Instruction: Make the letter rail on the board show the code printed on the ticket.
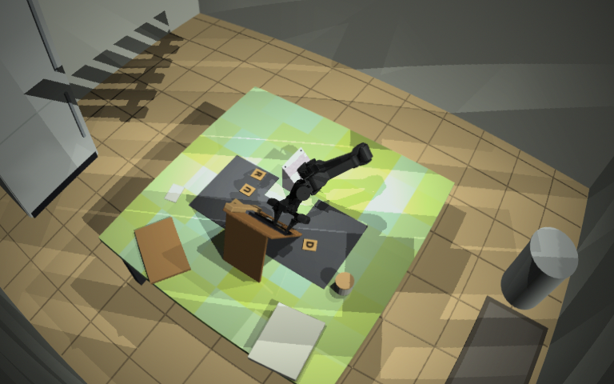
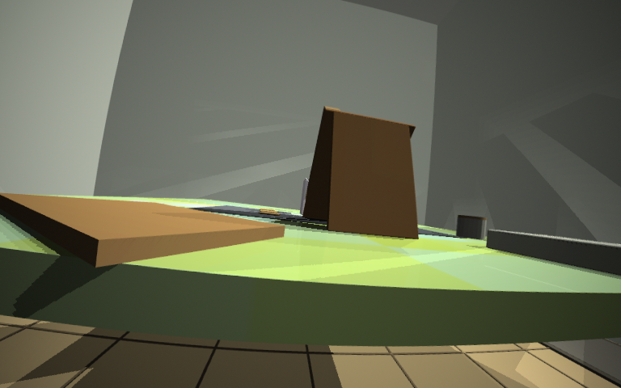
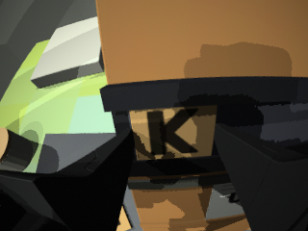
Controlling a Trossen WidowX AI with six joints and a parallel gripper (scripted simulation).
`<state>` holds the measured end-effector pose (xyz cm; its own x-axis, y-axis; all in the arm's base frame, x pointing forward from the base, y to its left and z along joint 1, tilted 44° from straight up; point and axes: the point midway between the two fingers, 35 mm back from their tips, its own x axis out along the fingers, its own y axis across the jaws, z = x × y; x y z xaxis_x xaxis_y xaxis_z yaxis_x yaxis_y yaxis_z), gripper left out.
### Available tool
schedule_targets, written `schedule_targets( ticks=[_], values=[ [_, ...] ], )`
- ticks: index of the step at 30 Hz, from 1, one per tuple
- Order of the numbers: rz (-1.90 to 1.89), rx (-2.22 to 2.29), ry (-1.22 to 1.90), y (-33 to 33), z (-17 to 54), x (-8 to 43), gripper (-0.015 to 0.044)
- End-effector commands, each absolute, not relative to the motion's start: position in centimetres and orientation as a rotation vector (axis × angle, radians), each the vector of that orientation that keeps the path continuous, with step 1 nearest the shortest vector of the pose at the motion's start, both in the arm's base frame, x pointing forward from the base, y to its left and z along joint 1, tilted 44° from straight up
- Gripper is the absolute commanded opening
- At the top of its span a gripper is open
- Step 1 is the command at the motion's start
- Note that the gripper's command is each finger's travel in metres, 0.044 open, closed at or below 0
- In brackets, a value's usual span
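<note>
My gripper (image 1: pixel 284 226) (image 3: pixel 173 131) is shut on the K tile (image 3: pixel 183 132), its fingers at the tile's two sides. The tile lies between the dark lips of the letter rail (image 3: pixel 159 95), near the rail's left end in the wrist view. The rail runs along the brown upright board (image 1: pixel 244 246) (image 2: pixel 373 174) (image 3: pixel 192 38). Other rail slots are too dark or hidden to read. An R tile (image 1: pixel 257 174) and a tile like a U (image 1: pixel 247 189) lie on one side of the board, a D tile (image 1: pixel 309 245) on the other. The white stand (image 1: pixel 293 163) shows no legible code.
Dark mats (image 1: pixel 341 260) lie under the loose tiles. Around the board are a brown slab (image 1: pixel 162 249) (image 2: pixel 137 219), a pale block (image 1: pixel 287 337) (image 2: pixel 549 249) (image 3: pixel 72 48), a round pot (image 1: pixel 344 282) (image 2: pixel 471 227) (image 3: pixel 20 150) and a small white card (image 1: pixel 174 193).
</note>
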<state>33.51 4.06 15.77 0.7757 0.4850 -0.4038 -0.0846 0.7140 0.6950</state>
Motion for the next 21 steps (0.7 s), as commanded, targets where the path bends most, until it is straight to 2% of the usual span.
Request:
schedule_targets(
  ticks=[1, 21],
  values=[
    [0.340, 0.712, 0.618, 3.9, 15.3, 33.4, 0.0000],
    [0.340, 0.711, 0.618, 2.8, 14.3, 33.6, 0.0000]
  ],
)
